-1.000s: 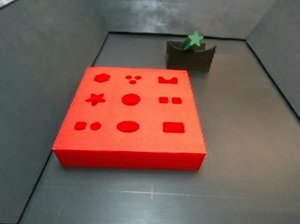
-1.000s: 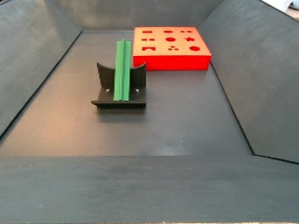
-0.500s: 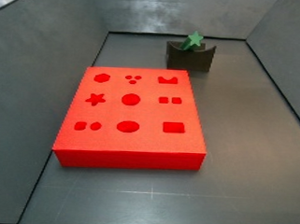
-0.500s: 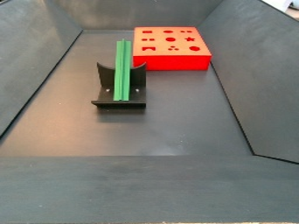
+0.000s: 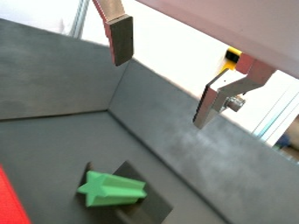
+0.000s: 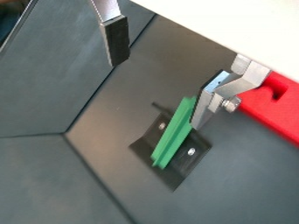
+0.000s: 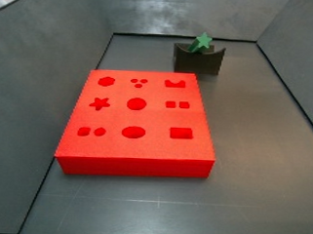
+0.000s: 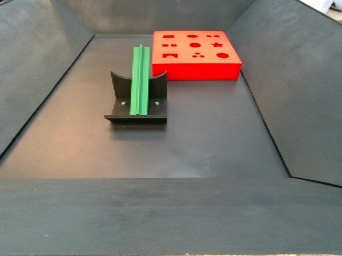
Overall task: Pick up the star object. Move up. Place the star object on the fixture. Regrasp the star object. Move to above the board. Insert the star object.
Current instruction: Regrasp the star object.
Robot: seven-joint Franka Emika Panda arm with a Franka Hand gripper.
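Tool [image 6: 163, 74] apart above green, seemingly star-sectioned star object [image 6: 176, 133].

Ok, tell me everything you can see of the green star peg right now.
The star object is a bright green, long, straight peg that looks like plastic, with ridged sides and a star-shaped end face, seen in a wrist view. It rests on the fixture, leaning steeply against its upright, beside the board and apart from it. The gripper hangs open above it; neither of the fingers touches it.
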